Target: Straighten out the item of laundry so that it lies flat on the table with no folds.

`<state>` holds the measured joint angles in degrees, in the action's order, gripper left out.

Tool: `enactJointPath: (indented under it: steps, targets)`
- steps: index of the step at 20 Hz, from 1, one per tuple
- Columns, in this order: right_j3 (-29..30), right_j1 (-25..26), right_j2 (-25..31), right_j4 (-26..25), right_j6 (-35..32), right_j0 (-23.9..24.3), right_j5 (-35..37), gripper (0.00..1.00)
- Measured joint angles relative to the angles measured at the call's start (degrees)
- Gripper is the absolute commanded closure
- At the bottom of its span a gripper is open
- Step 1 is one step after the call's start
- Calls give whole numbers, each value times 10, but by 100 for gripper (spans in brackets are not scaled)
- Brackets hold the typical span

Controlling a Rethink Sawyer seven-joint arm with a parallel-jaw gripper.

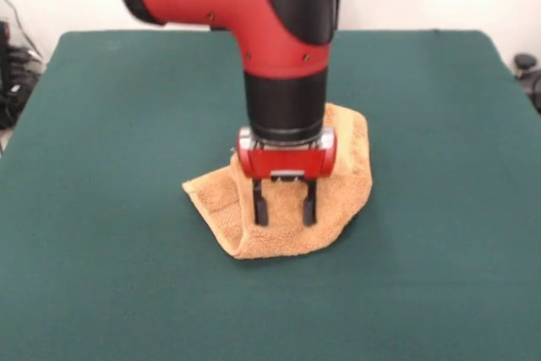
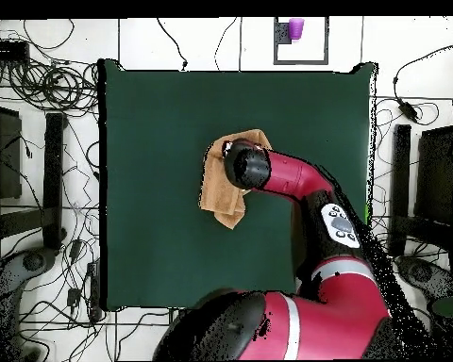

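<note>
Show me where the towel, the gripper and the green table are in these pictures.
towel point(image 1: 221, 200): front view, on its flat left part.
gripper point(image 1: 285, 209): front view, midway between its two open black fingertips, over the towel.
table point(image 2: 155, 141): overhead view, on bare green top left of the towel.

One cam sits low across the surface point(image 1: 101, 293), looking slightly down and pretty close. The other hangs high, straight down, catching all four edges plus floor. Both share the green surface point(image 2: 155, 236).
</note>
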<state>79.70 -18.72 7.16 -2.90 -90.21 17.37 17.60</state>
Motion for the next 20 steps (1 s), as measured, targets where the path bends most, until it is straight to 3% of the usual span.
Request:
enactJointPath:
  steps: [13,20]
  targets:
    - [-3,-1,41,-18,0,37,17,0]
    - [11,-25,50,-35,0,56,34,0]
